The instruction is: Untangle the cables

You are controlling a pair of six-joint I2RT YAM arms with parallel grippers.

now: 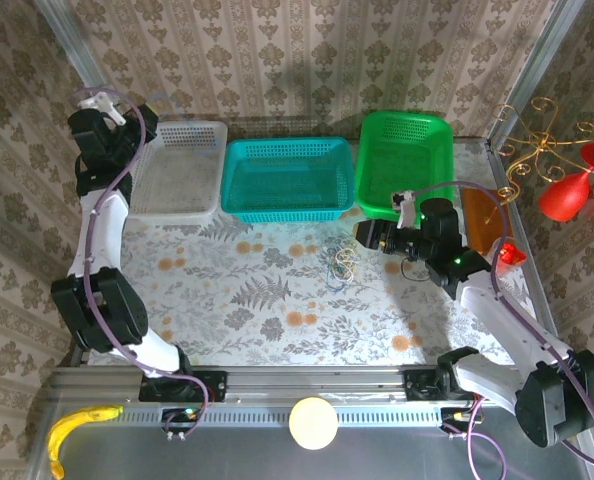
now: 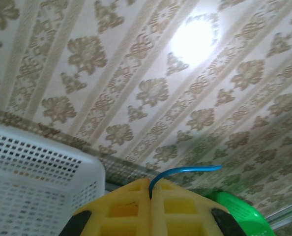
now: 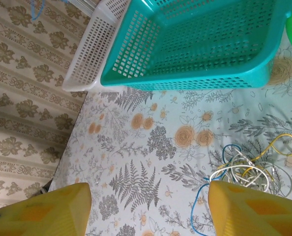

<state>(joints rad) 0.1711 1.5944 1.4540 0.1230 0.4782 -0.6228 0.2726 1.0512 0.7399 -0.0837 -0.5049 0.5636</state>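
A small tangle of cables [image 1: 342,265], blue, whitish and yellow, lies on the floral tablecloth in front of the teal basket. In the right wrist view the tangle [image 3: 244,169] sits by the right finger. My right gripper [image 1: 362,232] hovers just right of it, open, and its yellow fingers [image 3: 148,196] have nothing between them. My left gripper [image 1: 97,100] is raised high at the far left, above the white basket. There it [image 2: 150,194] is shut on a blue cable [image 2: 185,172], whose free end curves out to the right.
Three baskets line the back: white [image 1: 192,128], teal [image 1: 287,145] and green [image 1: 407,120]. A red goblet [image 1: 567,195] and a gold wire ornament [image 1: 537,140] sit at the right edge. A banana [image 1: 77,425] and a pale ball [image 1: 313,422] lie by the arm bases.
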